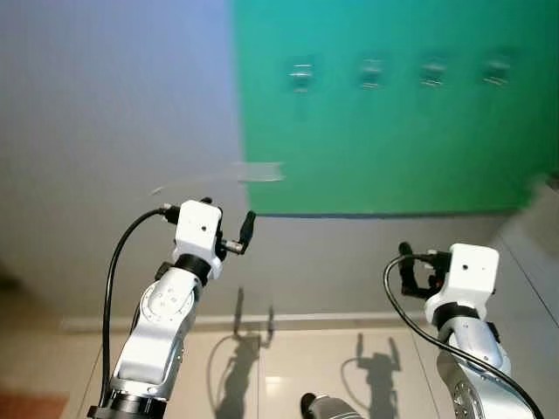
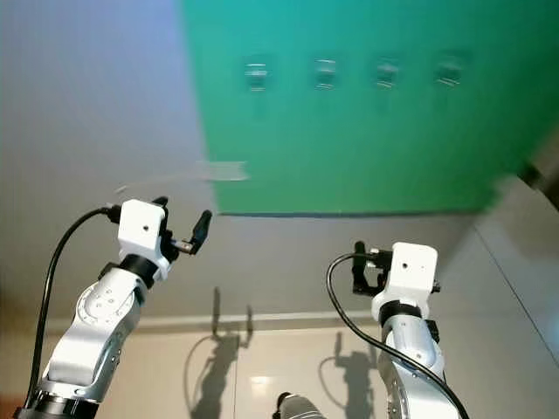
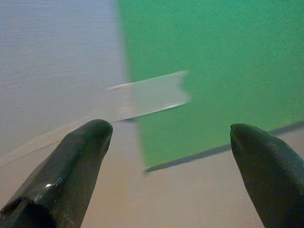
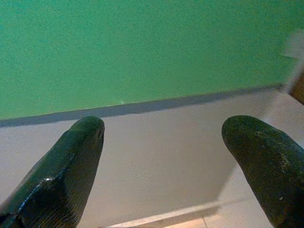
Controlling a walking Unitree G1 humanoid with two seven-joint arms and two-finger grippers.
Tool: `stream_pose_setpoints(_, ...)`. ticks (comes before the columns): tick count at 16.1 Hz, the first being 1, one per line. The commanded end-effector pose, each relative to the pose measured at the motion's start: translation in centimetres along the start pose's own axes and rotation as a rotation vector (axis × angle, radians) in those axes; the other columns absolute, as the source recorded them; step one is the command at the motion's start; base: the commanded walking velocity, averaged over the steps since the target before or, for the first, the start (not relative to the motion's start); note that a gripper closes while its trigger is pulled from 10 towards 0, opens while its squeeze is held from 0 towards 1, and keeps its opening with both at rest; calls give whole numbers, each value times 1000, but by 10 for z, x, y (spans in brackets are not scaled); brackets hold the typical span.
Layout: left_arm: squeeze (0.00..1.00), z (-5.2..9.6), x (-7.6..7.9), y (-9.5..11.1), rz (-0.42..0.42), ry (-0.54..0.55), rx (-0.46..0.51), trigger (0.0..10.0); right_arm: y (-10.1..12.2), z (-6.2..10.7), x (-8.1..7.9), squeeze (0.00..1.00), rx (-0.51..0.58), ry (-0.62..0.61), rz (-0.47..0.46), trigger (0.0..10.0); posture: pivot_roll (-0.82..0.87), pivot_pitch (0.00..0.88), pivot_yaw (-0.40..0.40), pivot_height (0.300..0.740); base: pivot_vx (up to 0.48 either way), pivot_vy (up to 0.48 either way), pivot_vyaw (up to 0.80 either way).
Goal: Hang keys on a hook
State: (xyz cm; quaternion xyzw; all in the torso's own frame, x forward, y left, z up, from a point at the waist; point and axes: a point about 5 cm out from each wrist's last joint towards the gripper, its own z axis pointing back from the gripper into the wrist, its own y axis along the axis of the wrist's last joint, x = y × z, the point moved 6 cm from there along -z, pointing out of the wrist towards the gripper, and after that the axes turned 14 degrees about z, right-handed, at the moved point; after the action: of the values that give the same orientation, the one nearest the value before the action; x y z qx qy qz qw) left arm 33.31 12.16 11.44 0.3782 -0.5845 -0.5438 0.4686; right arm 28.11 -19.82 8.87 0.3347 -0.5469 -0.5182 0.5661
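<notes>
Hooks (image 1: 301, 74) high on green panel (image 1: 393, 157); fingers (image 3: 80, 161) spread.

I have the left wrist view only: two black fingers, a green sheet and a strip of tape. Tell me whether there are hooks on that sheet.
Observer: Yes. The head view shows four small clear hooks in a row along the upper part of the green sheet, well above the left gripper.
Operator: Report what the other arm is doing.
Observer: The right gripper is raised lower and to the right, pointing at the wall below the sheet's bottom edge.
Operator: Say whether either gripper holds the keys.
Observer: Neither does. Both are open with nothing between the fingers, and I see no keys in these pictures.
</notes>
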Motion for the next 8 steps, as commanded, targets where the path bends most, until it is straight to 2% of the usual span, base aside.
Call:
stream_pose_setpoints(1,0,0,3,-3,8,-17,-22,10000,0,1,8,0,3,-41,-2,10000,-250,0,76,740,0,0,-800)
stream_pose_setpoints(2,0,-1,4,-6,17,-20,-35,10000,-1,0,11,0,-2,-56,-13,10000,-260,0,71,740,0,0,-800)
stream_pose_setpoints(3,0,-4,9,-12,81,-36,-53,10000,-3,-3,13,0,-18,-70,-36,10000,-262,0,64,740,0,0,-800)
stream_pose_setpoints(4,0,-7,8,-20,62,-29,-76,10000,-6,-5,8,0,-34,-51,20,10000,-277,0,63,740,0,0,-800)
stream_pose_setpoints(5,0,-8,-2,-22,24,16,-81,10000,-7,-4,8,0,-35,-51,40,10000,-276,0,58,740,0,0,-800)
stream_pose_setpoints(8,0,-7,-26,-3,-67,124,-8,10000,0,-9,14,0,-9,-74,50,10000,-235,0,29,740,0,0,-800)
